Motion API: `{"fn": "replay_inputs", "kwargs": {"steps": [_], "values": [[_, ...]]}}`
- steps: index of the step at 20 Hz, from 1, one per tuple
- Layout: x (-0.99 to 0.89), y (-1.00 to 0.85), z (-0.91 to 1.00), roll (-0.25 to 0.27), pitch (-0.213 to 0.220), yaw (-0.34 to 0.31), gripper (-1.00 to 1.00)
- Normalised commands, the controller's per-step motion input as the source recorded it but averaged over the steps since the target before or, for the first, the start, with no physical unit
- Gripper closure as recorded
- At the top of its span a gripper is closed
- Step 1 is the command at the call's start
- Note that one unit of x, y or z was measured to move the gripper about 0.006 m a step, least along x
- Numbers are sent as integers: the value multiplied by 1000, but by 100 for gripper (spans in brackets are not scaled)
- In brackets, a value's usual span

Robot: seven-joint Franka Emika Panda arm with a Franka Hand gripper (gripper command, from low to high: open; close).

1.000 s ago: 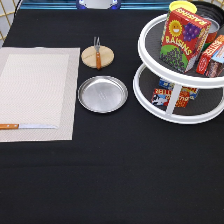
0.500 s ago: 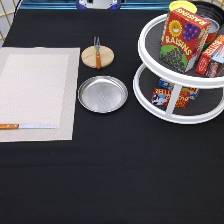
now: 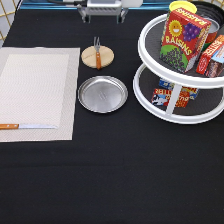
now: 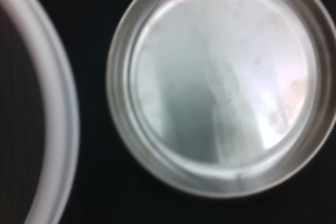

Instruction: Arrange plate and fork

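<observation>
The shiny silver plate [image 3: 102,93] lies on the black tablecloth just right of the placemat, and it fills the wrist view [image 4: 217,95]. The fork [image 3: 97,52], with an orange-brown handle and short silver tines, lies across a small pale wooden disc [image 3: 90,57] above the plate. My gripper [image 3: 102,19] hangs at the exterior view's top edge, above the disc and fork. Its two fingers stand apart and hold nothing.
A beige placemat [image 3: 35,92] lies at the left with a wooden-handled knife [image 3: 25,126] on its lower edge. A white two-tier turntable [image 3: 150,95] at the right holds a raisins box [image 3: 182,37] and other packets. Its rim shows in the wrist view [image 4: 56,125].
My gripper has come down into view at the exterior view's top edge. The plate, fork and knife have not moved.
</observation>
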Motion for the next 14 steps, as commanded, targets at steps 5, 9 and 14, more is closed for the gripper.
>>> {"fn": "replay_inputs", "kwargs": {"steps": [5,9,14], "values": [[605,-249,-329,3,0,0,-100],[502,-149,-437,3,0,0,-100],[535,-125,-465,26,0,0,-100]]}}
